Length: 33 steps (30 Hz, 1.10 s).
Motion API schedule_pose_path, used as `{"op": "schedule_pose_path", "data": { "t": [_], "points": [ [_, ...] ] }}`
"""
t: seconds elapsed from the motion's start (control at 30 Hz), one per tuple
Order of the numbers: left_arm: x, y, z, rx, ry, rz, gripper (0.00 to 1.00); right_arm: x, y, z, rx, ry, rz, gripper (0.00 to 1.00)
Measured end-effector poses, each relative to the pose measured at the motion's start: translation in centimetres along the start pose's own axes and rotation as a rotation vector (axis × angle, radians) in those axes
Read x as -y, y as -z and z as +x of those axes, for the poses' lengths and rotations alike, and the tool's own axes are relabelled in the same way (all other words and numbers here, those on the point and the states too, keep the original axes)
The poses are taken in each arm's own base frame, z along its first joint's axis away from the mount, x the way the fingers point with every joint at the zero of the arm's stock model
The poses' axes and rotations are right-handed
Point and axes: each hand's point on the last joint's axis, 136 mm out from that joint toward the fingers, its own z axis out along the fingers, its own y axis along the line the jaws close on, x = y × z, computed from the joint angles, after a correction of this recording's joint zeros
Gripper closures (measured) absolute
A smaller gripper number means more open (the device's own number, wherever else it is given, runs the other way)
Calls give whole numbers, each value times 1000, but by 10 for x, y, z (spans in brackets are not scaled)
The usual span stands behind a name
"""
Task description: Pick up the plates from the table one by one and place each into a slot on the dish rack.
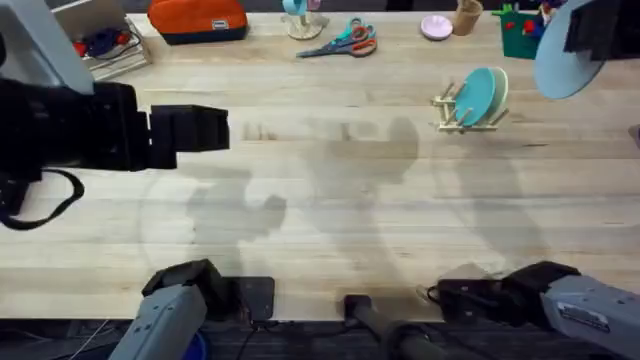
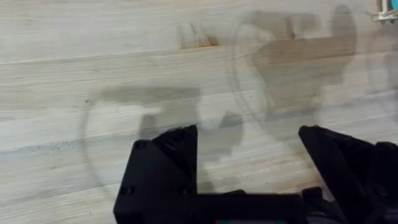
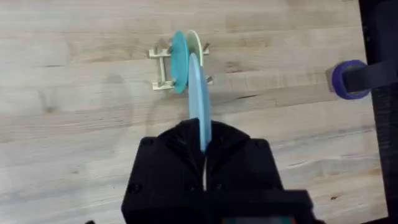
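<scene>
My right gripper (image 3: 202,140) is shut on the edge of a light blue plate (image 3: 199,99), held edge-on in the air above the table (image 3: 74,143). From overhead that plate (image 1: 562,62) hangs at the far right, up and to the right of the dish rack (image 1: 452,110). The small wooden dish rack (image 3: 160,70) holds a teal plate (image 3: 178,59) and a cream plate (image 3: 195,42) upright in its slots. My left gripper (image 2: 249,155) is open over bare wood, and from overhead it (image 1: 200,130) hovers at the left of the table.
Along the back edge lie an orange pouch (image 1: 197,18), scissors (image 1: 345,42), a wire basket (image 1: 100,45), a pink disc (image 1: 436,27), a wooden cup (image 1: 467,15) and a green container (image 1: 520,35). A roll of blue tape (image 3: 348,78) sits near the table's edge.
</scene>
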Motion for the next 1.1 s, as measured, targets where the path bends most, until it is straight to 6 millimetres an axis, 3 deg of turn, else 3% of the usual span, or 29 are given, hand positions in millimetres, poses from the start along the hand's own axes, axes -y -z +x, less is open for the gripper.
{"op": "schedule_pose_path", "data": {
  "t": [1.1],
  "points": [
    [0,0,0,0,0,0,7,2,-1,0,-2,20,5,971]
  ]
}}
